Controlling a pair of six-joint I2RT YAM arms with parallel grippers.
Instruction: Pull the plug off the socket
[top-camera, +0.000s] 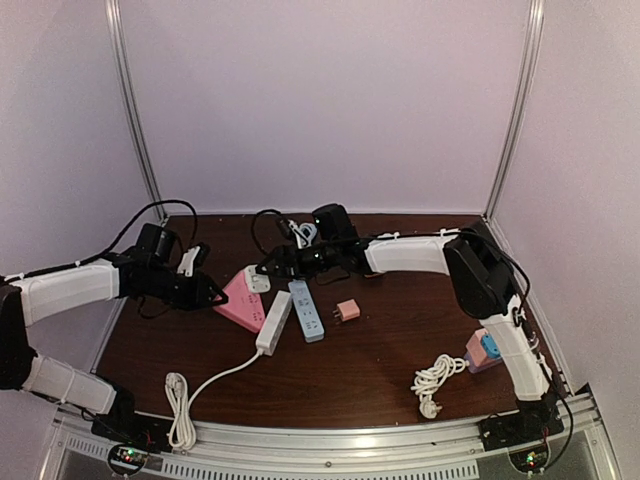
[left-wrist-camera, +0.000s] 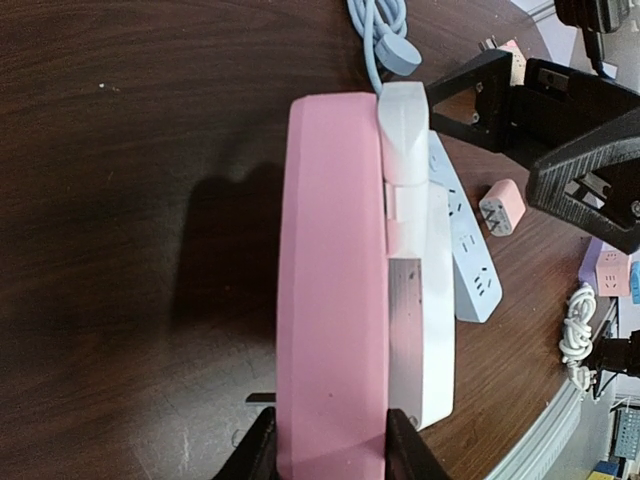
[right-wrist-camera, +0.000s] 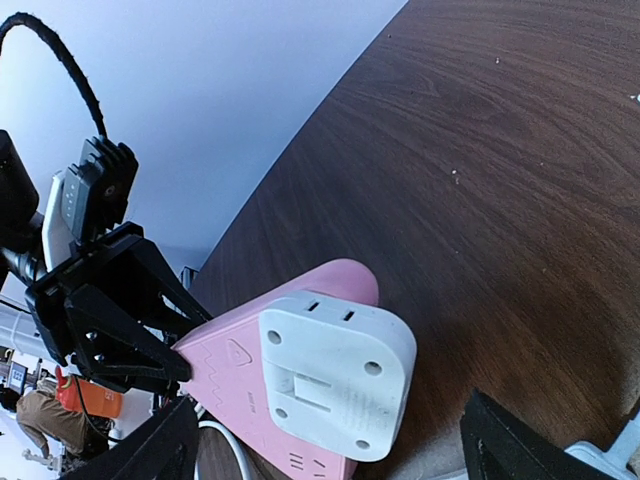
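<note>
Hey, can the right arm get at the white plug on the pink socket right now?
Probably yes. The right gripper is open and facing the white plug, with nothing between them, and the left gripper clamps the pink socket.

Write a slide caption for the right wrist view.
Right gripper open astride the white plug, seated on the pink socket block that the left gripper clamps.
</note>
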